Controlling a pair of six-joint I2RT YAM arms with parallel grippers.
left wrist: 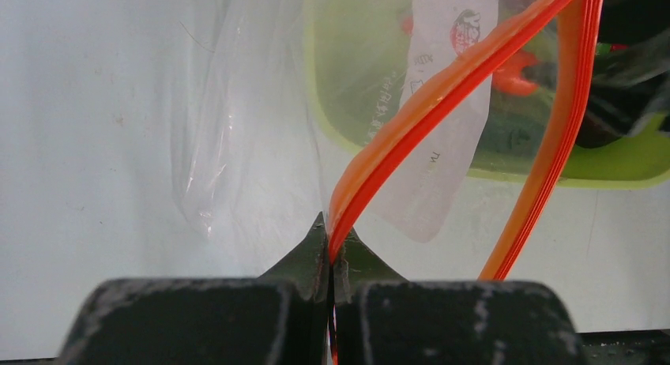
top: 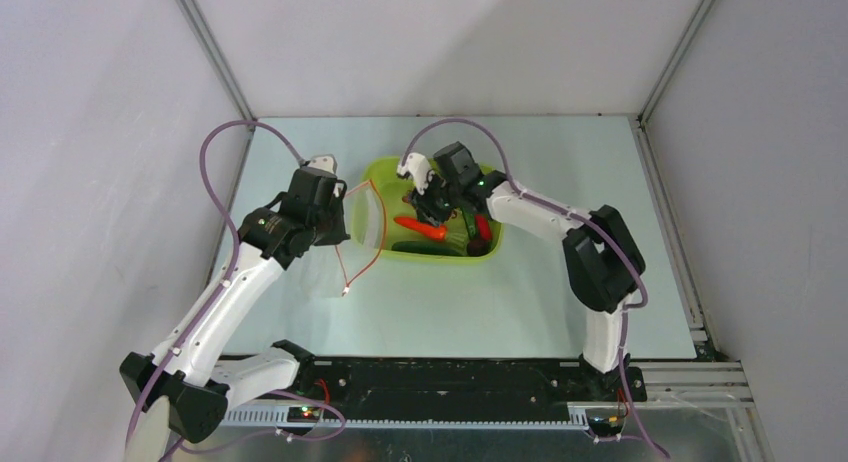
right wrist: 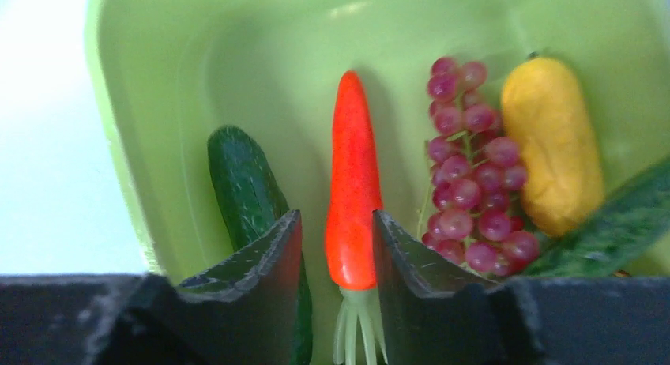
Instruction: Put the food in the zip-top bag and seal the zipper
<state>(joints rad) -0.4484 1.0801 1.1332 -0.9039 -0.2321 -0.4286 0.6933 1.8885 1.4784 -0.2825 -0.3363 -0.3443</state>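
Note:
My left gripper (top: 328,204) (left wrist: 332,237) is shut on the orange-red zipper (left wrist: 419,116) of the clear zip-top bag (left wrist: 237,144) and holds its mouth up beside the tray; the white label (left wrist: 446,136) hangs behind the strip. The bag (top: 352,244) sags toward the table. My right gripper (top: 433,206) (right wrist: 337,216) is open inside the lime-green tray (right wrist: 237,57), with its jaws on either side of the orange carrot (right wrist: 353,183) near its leafy end. A green cucumber (right wrist: 241,183), purplish grapes (right wrist: 470,175) and a yellow lemon (right wrist: 551,140) lie alongside.
The tray (top: 440,259) sits mid-table, just right of the bag. A red chili (top: 483,227) lies at its right end. A second dark green piece (right wrist: 620,227) shows at the right edge of the right wrist view. Grey walls enclose the table.

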